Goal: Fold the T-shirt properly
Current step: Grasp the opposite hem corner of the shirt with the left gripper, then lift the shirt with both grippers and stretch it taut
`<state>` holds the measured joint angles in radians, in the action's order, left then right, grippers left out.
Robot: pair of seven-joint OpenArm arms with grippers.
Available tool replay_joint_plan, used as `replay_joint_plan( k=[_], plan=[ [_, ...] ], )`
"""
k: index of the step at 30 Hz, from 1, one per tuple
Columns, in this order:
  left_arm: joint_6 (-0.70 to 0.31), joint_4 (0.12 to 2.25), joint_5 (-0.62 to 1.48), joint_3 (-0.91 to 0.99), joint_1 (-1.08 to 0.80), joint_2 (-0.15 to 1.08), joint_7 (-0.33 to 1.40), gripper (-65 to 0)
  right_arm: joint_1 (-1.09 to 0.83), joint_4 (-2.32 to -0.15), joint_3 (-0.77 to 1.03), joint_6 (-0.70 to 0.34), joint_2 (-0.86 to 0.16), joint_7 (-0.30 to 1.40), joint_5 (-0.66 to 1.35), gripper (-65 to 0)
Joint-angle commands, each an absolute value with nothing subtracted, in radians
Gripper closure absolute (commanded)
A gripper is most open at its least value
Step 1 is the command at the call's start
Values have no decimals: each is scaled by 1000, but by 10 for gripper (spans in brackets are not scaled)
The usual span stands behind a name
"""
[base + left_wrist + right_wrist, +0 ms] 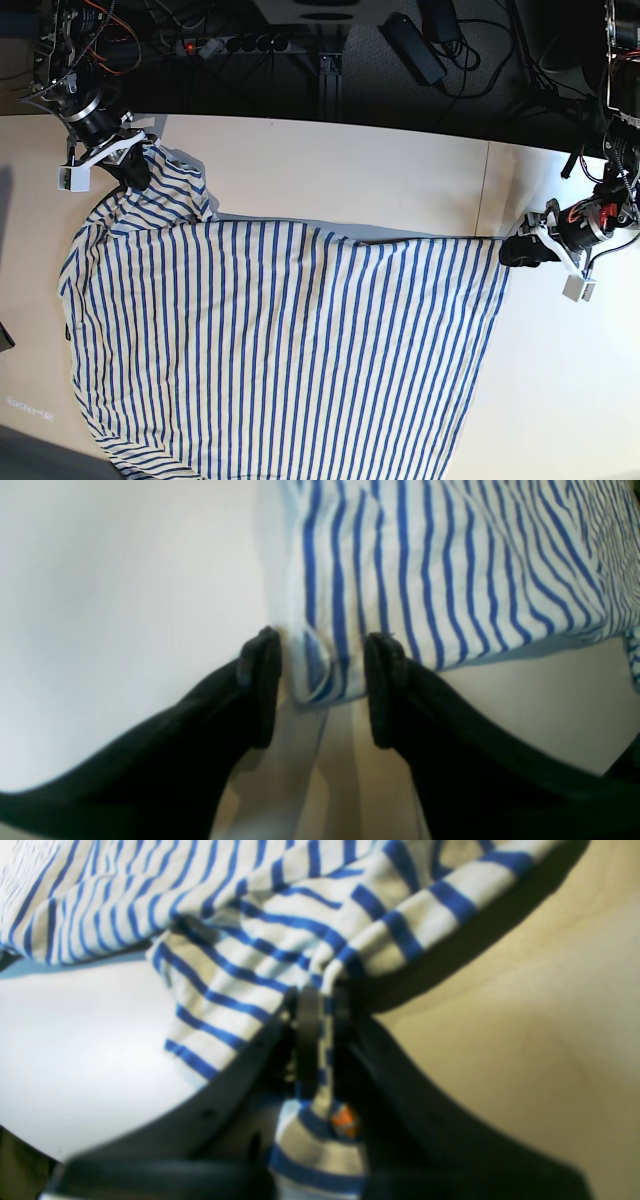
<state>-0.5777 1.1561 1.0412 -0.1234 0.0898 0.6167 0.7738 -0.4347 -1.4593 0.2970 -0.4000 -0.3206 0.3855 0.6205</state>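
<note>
The T-shirt (280, 350), cream-white with thin blue stripes, lies spread flat on the table and runs off the base view's bottom edge. My right gripper (138, 170) is at its far left upper corner. In the right wrist view it (322, 1015) is shut on a bunched fold of the striped cloth (280, 940). My left gripper (510, 250) is at the shirt's right corner. In the left wrist view its fingers (322, 680) stand apart with the cloth's corner (400, 570) lying between them, unpinched.
The pale table (400, 180) extends behind and to the right of the shirt, with a seam (485, 190) near the left arm. Behind the table's far edge are a power strip (240, 44) and cables (430, 40).
</note>
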Motion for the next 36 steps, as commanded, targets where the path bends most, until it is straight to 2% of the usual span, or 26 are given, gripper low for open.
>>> replay_joint_plan(
  k=[1,14,15,16,20,27,28,30,36],
  plan=[
    [-595,1163,1027,-121,105,628,791,-314,-446,-1448,292,-418,-324,475,564,0],
    [-595,1163,961,-191,136,550,772,-312,-443,-1448,292,-418,-324,474,564,0],
    [-595,1163,948,-191,136,551,759,-289,-443,-1448,292,-418,-324,474,564,0],
    [-594,1163,933,-191,136,553,749,-239,-443,-1448,292,-418,-324,474,564,0],
    [-595,1163,867,-191,136,554,676,0,-443,-1448,292,-418,-324,471,567,0],
    [-596,1164,694,-191,136,564,577,0,-443,-1452,294,-418,-328,472,595,0],
    [-604,1166,695,-191,136,569,569,0,-444,-1454,294,-419,-332,476,595,0],
    [-698,1166,699,-191,136,581,562,0,-444,-1465,295,-419,-339,495,595,0],
    [-698,1238,833,-188,106,638,653,0,-467,-1552,336,-419,-349,635,668,0]
  ],
)
